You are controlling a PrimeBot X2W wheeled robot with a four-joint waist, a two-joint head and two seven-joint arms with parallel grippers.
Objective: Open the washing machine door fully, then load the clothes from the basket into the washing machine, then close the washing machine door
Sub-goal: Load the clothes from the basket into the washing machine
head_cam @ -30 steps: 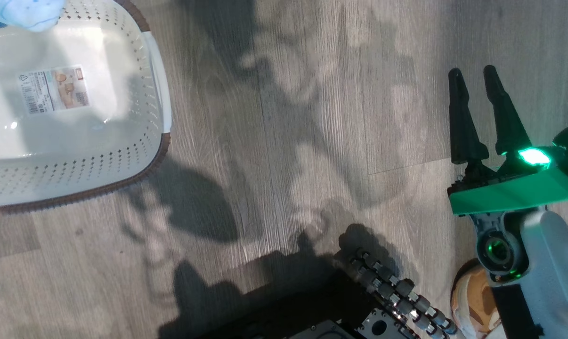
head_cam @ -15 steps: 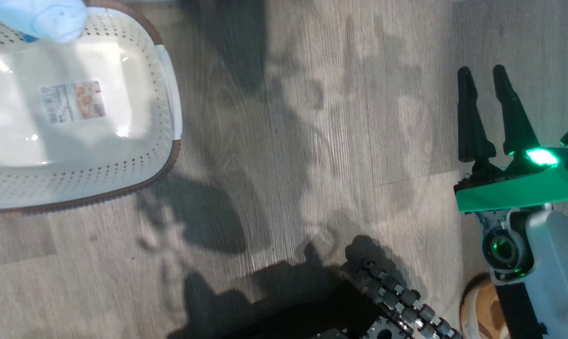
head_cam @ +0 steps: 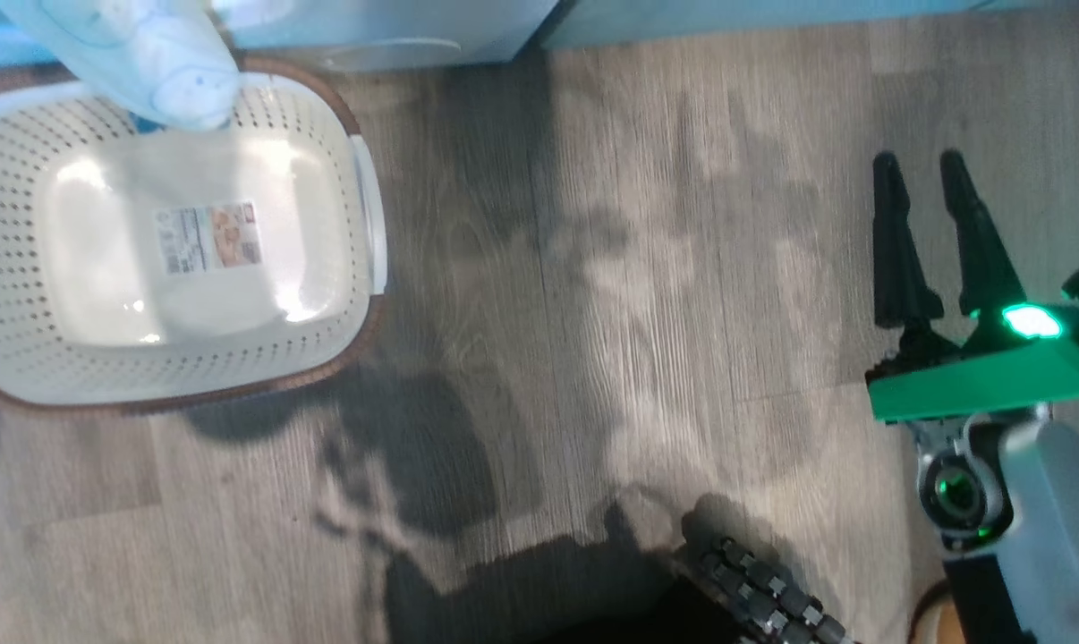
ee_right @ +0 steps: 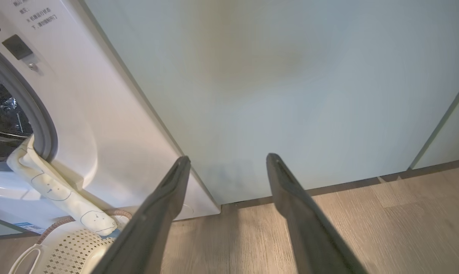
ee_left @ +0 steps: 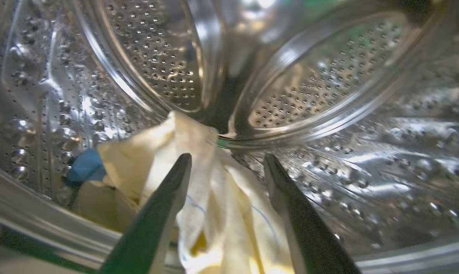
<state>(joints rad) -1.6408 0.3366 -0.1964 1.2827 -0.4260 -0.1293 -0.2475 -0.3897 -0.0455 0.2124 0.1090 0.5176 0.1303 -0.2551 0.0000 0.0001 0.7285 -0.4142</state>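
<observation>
The left gripper reached deep inside the steel drum of the washing machine. Its fingers were spread wide and pinched nothing. The yellow clothes lay loose on the drum's bottom, just under the fingers. One long piece hung out of the round opening and down onto the basket, which sat on the floor close by the machine. That piece probably needed pushing in before the door could shut. The right gripper hung well off to the side, with its fingers spread and holding nothing, out of the way.
</observation>
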